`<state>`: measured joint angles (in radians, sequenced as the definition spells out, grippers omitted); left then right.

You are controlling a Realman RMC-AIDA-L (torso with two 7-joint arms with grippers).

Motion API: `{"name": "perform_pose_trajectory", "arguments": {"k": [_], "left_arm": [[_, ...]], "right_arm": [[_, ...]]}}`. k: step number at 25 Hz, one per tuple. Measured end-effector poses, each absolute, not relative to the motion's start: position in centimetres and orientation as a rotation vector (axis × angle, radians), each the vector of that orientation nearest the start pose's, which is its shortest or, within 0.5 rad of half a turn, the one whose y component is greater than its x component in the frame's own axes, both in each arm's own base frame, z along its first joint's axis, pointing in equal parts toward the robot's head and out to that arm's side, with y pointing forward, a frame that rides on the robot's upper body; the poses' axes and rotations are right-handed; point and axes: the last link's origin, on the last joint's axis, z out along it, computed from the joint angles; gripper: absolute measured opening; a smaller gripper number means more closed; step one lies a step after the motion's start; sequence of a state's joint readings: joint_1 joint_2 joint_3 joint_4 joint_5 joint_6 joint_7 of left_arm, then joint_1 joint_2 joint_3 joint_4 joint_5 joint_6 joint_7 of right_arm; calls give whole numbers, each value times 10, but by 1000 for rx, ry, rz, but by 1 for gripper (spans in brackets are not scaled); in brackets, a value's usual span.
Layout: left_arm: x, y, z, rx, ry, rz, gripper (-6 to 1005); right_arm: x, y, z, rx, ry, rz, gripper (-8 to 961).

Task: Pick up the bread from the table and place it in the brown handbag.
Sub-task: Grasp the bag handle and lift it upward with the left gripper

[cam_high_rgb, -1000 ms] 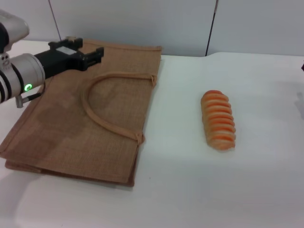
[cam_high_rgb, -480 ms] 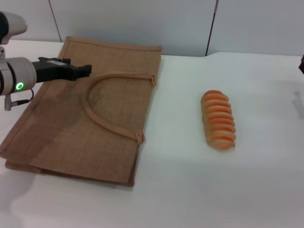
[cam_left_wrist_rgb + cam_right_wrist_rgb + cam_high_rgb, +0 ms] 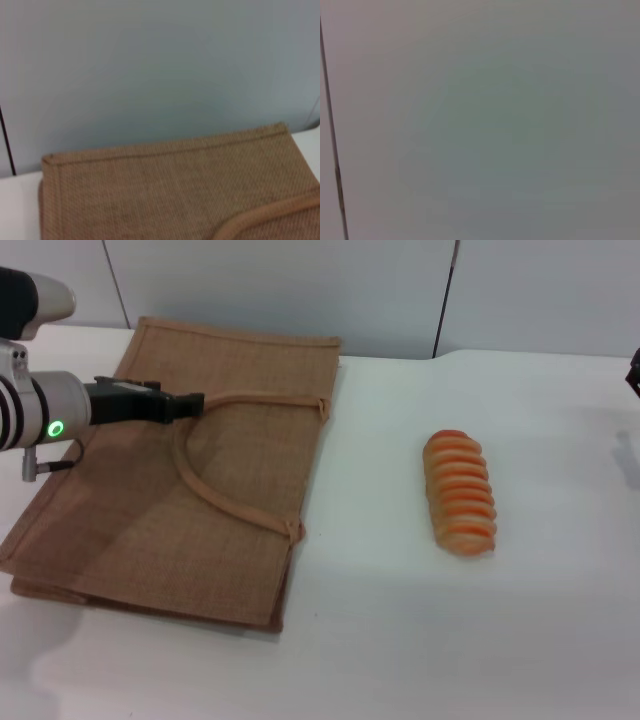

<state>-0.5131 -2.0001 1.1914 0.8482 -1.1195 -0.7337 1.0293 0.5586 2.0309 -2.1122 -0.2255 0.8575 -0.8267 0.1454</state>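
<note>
The brown handbag lies flat on the left half of the white table, its mouth edge toward the right and one looped strap handle curving across its upper face. Over it comes the left arm, reaching in from the left edge with a green light glowing on its silver wrist. The left gripper sits right at the far end of that strap loop, low over the woven jute, the black fingers reading as one narrow dark tip; whether they are pinched on the strap or merely close to it, I cannot tell from here. The left wrist camera shows only the bag's stitched far edge, a stretch of strap and the grey wall panel behind.

Over on the right half of the table, the bread rests on its own, well apart from the bag, lying lengthwise away from the robot, orange ridges up, nothing touching it.

The right gripper is barely in the picture, just a dark sliver at the right edge of the head view, far from the loaf; its fingers cannot be made out. Its wrist camera looks at plain grey wall with a dark vertical seam.
</note>
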Motion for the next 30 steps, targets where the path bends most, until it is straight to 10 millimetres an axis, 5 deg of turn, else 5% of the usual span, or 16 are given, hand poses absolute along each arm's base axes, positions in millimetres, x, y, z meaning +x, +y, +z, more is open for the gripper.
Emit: {"name": "perform_pose_trajectory", "arguments": {"k": [30], "left_arm": [[-296,417,19,-2099,-1097,-212,706]], "right_arm": [[322,396,-3,-1563,738,585,820]]}}
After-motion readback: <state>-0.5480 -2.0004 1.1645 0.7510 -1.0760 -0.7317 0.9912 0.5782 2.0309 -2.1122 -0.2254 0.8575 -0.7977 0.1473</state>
